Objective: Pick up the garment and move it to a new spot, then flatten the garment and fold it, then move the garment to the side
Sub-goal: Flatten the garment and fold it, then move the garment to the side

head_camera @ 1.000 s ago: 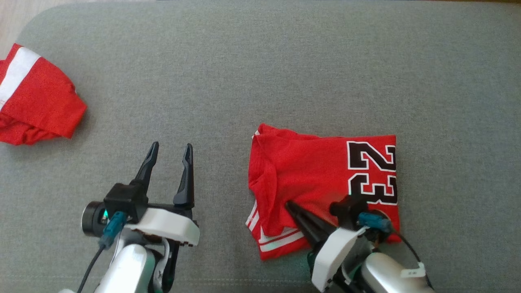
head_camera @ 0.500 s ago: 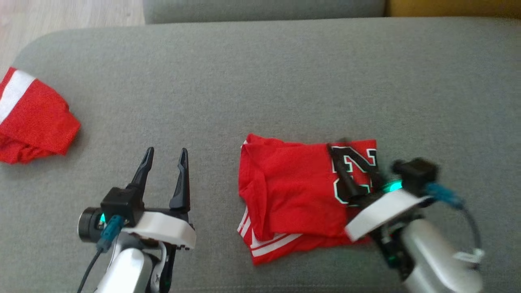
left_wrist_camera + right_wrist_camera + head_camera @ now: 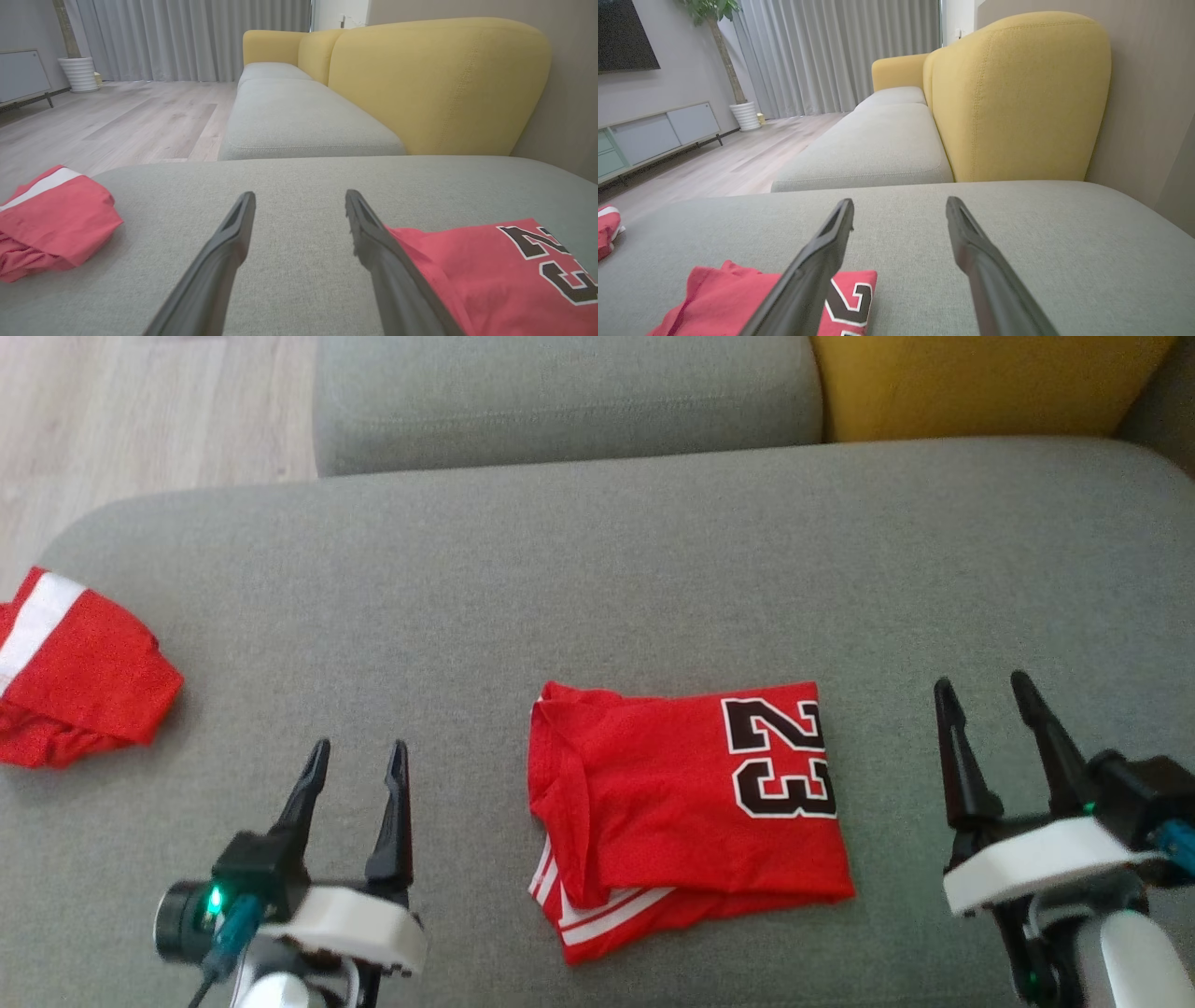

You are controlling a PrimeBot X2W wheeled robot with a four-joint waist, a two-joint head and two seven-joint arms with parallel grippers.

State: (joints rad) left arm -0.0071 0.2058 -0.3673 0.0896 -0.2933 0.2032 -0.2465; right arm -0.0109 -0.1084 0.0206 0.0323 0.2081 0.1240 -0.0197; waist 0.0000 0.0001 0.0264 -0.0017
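A red garment with a black "23" lies folded into a rough square on the grey sofa cushion, white stripes showing at its lower left corner. It also appears in the left wrist view and the right wrist view. My left gripper is open, above the cushion to the garment's left, holding nothing. My right gripper is open to the garment's right, also holding nothing. Both stand apart from the cloth.
A second red garment with a white band lies crumpled at the cushion's left edge. Beyond are another grey seat cushion and a yellow backrest. Wooden floor lies past the far left.
My right gripper has lifted off the folded garment and swung out to its right, now open. The head camera has tilted up, shifting the whole picture down. The left gripper stays open.
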